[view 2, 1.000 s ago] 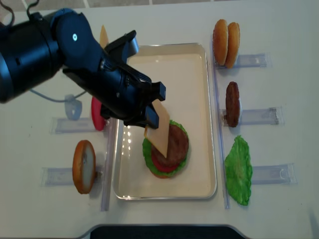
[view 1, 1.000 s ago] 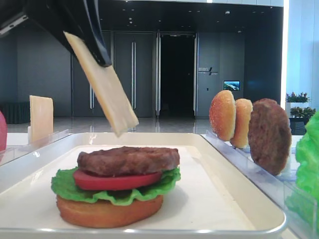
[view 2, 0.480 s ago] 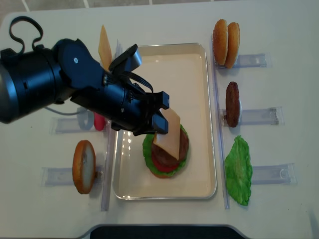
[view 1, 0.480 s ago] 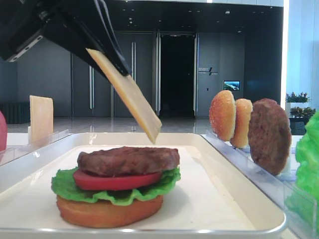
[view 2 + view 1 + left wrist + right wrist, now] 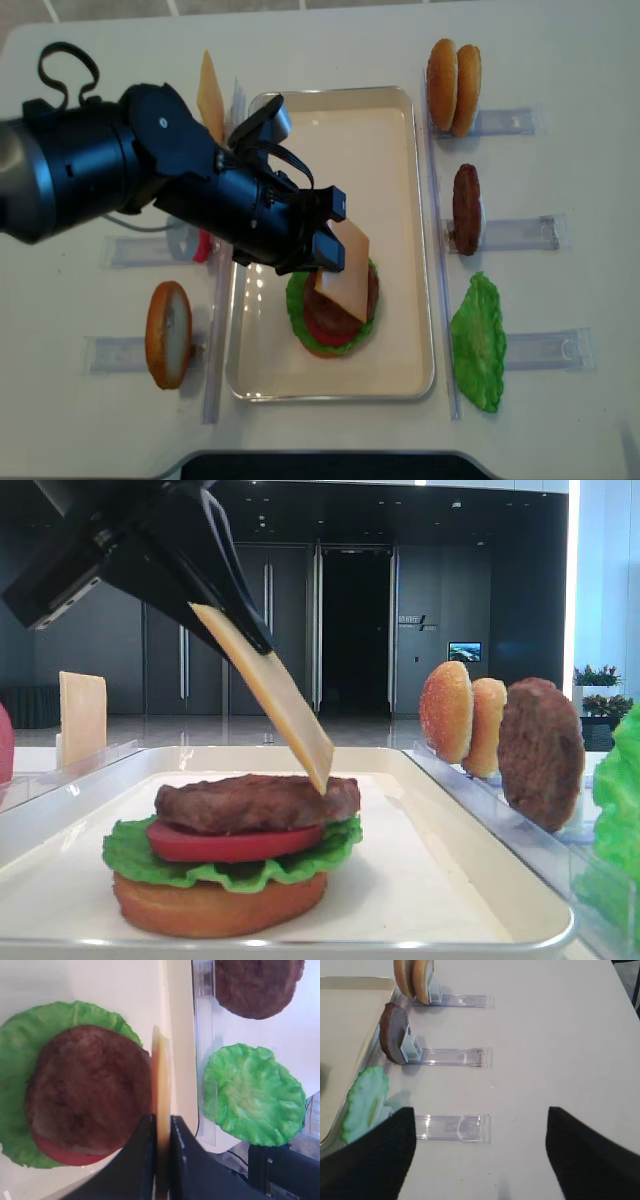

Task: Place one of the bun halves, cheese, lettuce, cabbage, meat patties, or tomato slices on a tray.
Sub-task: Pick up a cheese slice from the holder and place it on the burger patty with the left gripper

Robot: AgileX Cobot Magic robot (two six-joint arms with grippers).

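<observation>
My left gripper (image 5: pixel 322 240) is shut on the upper edge of a pale-yellow cheese slice (image 5: pixel 345 268). The cheese (image 5: pixel 265 695) hangs steeply tilted, and its lower corner meets the right end of the meat patty (image 5: pixel 255 800). That patty tops a stack of tomato slice (image 5: pixel 235 842), lettuce (image 5: pixel 130 852) and flat bun half (image 5: pixel 215 905) on the cream tray (image 5: pixel 330 140). In the left wrist view the cheese (image 5: pixel 161 1090) shows edge-on between the dark fingers, beside the patty (image 5: pixel 87 1090). My right gripper (image 5: pixel 480 1155) is open over bare table, holding nothing.
Clear racks flank the tray. On the left stand a second cheese slice (image 5: pixel 210 95), a half-hidden tomato slice (image 5: pixel 203 245) and a bun half (image 5: pixel 168 335). On the right stand two bun halves (image 5: pixel 453 72), a patty (image 5: pixel 466 208) and a lettuce leaf (image 5: pixel 478 340).
My left gripper has carried the cheese rightward and down over the stack; the slice's lower corner has dropped from above the patty to its right end. The right gripper shows no earlier view.
</observation>
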